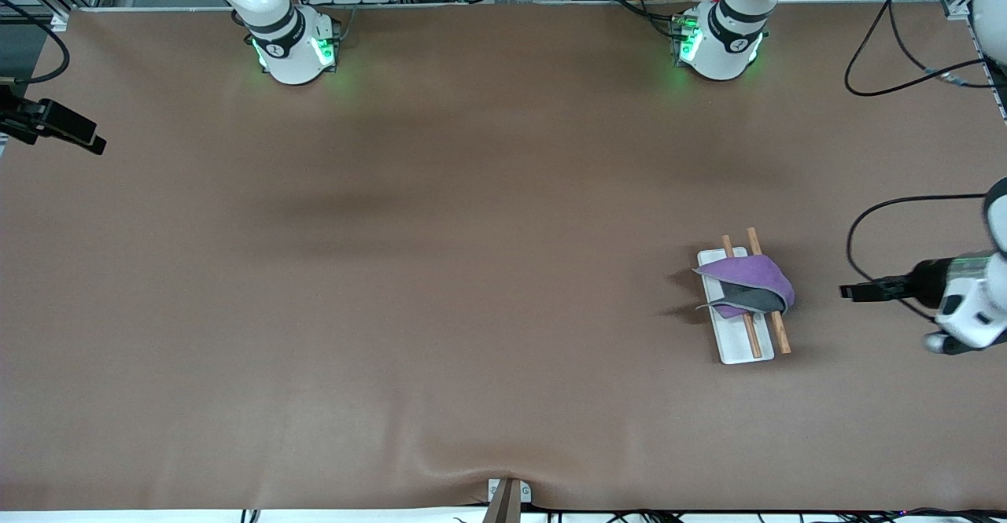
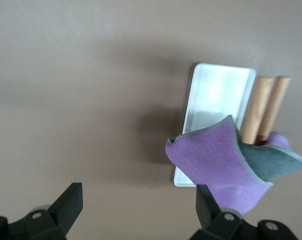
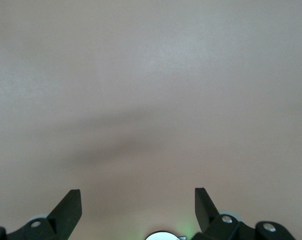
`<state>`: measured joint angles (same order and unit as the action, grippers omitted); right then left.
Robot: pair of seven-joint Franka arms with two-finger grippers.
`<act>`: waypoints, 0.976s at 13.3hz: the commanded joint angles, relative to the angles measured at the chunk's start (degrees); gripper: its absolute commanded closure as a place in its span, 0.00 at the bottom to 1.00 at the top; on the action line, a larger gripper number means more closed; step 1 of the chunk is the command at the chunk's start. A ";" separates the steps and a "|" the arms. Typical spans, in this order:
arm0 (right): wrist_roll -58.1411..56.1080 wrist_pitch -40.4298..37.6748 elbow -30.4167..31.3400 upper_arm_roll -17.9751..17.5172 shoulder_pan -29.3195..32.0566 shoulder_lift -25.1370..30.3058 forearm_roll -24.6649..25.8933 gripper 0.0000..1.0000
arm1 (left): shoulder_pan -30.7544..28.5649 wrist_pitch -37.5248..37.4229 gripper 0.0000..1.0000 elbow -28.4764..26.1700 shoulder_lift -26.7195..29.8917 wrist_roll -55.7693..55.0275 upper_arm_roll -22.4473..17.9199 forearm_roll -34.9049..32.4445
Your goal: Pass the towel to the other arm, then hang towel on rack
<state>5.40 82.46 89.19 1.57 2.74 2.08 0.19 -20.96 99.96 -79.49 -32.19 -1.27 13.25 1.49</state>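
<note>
Even overhead light, soft shadows

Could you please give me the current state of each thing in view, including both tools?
towel: draped over the rack's rods, folded so some grey reverse shows, held by neither tool.
rack: flat on the table toward the left arm's end, rods carrying the towel.
left tool: open, empty, apart from the towel.
right tool: open, empty, over bare table, waiting.

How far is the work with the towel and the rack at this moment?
It looks nearly finished. The towel is draped over both rods of the rack, toward the left arm's end of the table. Nothing is in hand: the left gripper is open and empty over the table beside the rack, and the right gripper is open over bare table. Nothing obvious remains, except perhaps pulling the arms back.
</note>
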 commanded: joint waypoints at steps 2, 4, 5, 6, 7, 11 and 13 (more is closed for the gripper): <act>0.75 0.16 -0.07 0.10 -0.19 0.12 0.34 0.00 | -0.05 -0.91 0.00 -1.55 9.32 1.18 0.90 -0.44; 0.75 0.25 -0.07 0.10 -0.19 0.12 0.34 0.00 | -0.05 -3.36 0.00 -1.55 13.19 1.36 2.38 -0.44; 0.75 0.25 -0.07 0.10 -0.19 0.12 0.34 0.00 | -0.05 -4.16 0.00 -1.55 14.95 1.18 3.09 -0.44; 0.75 0.25 -0.07 0.01 -0.19 0.12 0.34 0.00 | 0.04 -5.21 0.00 -1.55 16.88 0.92 3.53 -0.61; 0.75 0.16 -0.07 0.10 -0.19 0.12 0.34 0.00 | 0.30 -6.52 0.00 -1.55 18.38 0.74 3.71 -1.31; 0.84 0.16 -0.07 0.10 -0.19 0.12 0.34 0.00 | 0.39 -11.54 0.00 -1.64 24.27 -0.31 6.08 -3.25; 0.84 0.16 -0.07 0.10 -0.19 0.12 0.34 0.00 | 0.57 -12.16 0.00 -1.81 26.64 -0.40 6.26 -3.34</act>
<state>5.40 82.54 89.20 1.61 2.74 2.07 0.19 -20.33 88.50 -79.52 -8.87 -1.28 19.25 -0.36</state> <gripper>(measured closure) 0.000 0.000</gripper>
